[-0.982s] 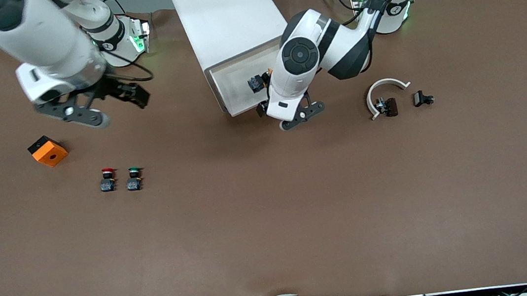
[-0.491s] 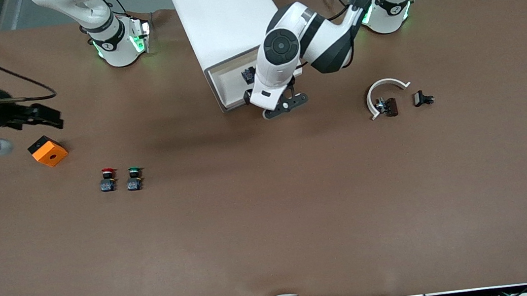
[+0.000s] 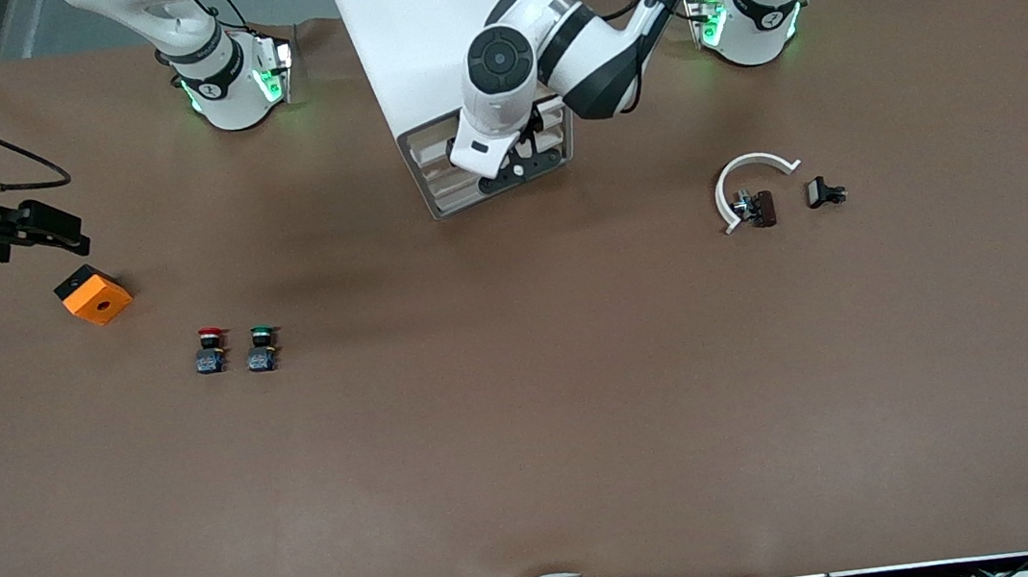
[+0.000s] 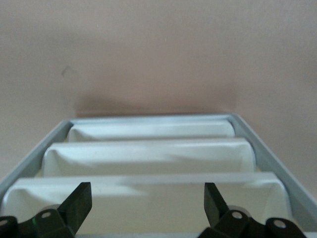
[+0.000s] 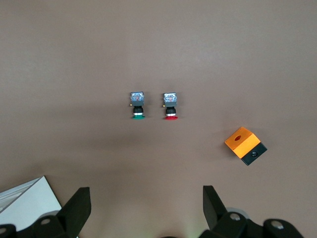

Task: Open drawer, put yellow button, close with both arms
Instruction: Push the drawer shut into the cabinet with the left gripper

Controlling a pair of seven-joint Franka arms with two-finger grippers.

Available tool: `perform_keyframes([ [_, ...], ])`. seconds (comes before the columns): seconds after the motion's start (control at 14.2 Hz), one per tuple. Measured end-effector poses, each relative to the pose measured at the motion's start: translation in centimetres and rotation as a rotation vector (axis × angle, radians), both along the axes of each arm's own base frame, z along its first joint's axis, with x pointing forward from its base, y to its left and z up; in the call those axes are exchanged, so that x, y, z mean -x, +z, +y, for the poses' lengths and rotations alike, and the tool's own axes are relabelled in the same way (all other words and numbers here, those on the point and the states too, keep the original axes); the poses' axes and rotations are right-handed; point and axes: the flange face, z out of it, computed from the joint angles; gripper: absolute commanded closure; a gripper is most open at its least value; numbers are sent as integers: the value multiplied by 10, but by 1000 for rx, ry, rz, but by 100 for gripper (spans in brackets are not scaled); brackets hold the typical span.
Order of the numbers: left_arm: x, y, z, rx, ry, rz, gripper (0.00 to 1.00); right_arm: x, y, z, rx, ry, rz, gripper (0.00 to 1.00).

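The white drawer cabinet (image 3: 436,26) stands at the robots' side of the table, midway between the arms. Its drawer fronts (image 3: 438,176) sit flush in the grey frame. The left wrist view shows three white fronts (image 4: 148,158) stacked in that frame. My left gripper (image 3: 520,172) is open and empty, right in front of the cabinet, its fingertips (image 4: 79,201) close to the nearest front. The yellow button is out of view. My right gripper (image 3: 63,233) is open and empty, up over the table at the right arm's end, beside the orange box (image 3: 94,294).
A red-capped button (image 3: 210,350) and a green-capped button (image 3: 261,346) stand side by side, nearer the front camera than the orange box; both show in the right wrist view (image 5: 170,105) (image 5: 137,105). A white curved piece (image 3: 752,166) and small dark parts (image 3: 824,191) lie toward the left arm's end.
The left gripper moved toward the cabinet and the open drawer slid shut, taking the yellow button out of sight. The right arm swung out to its end of the table.
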Motion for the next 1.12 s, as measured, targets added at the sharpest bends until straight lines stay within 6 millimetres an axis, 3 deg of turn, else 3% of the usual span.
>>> perform_keyframes([
  [0.28,11,0,-4,-7,23,17,0,1,25,1,-1,2,-52,0],
  [0.63,3,1,1,3,48,25,0,1,30,2,-1,3,-62,0],
  [0.77,-28,8,19,16,104,9,0,1,31,2,-1,3,-63,0],
  [1.12,-142,32,110,-15,219,-129,0,1,31,3,-1,5,-65,0],
])
